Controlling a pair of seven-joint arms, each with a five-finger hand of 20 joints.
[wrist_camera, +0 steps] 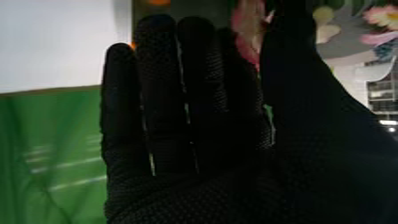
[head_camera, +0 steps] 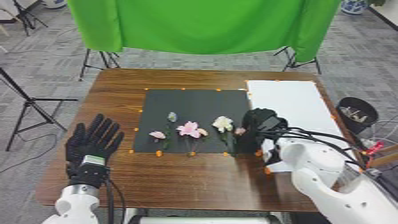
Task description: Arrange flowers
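My left hand [head_camera: 91,142] lies open at the left of the table, beside the black mat [head_camera: 160,102]. My right hand [head_camera: 260,121] is over the mat's right edge, close beside a small pink bud [head_camera: 239,131]. In the right wrist view, my right hand [wrist_camera: 195,135] has its fingers straight, and a pink flower [wrist_camera: 248,30] shows between fingertips and thumb; whether it touches them is unclear. Left of that hand on the mat are a white flower [head_camera: 222,123], a pink lily [head_camera: 188,129], a pale bud [head_camera: 172,117] and another pink bud [head_camera: 157,135].
A white sheet [head_camera: 289,102] lies on the right side of the wooden table [head_camera: 195,177], partly under the right arm. Small orange markers [head_camera: 192,154] edge the mat. A dark bin [head_camera: 357,110] stands on the floor at the right; green cloth [head_camera: 204,25] hangs beyond the table.
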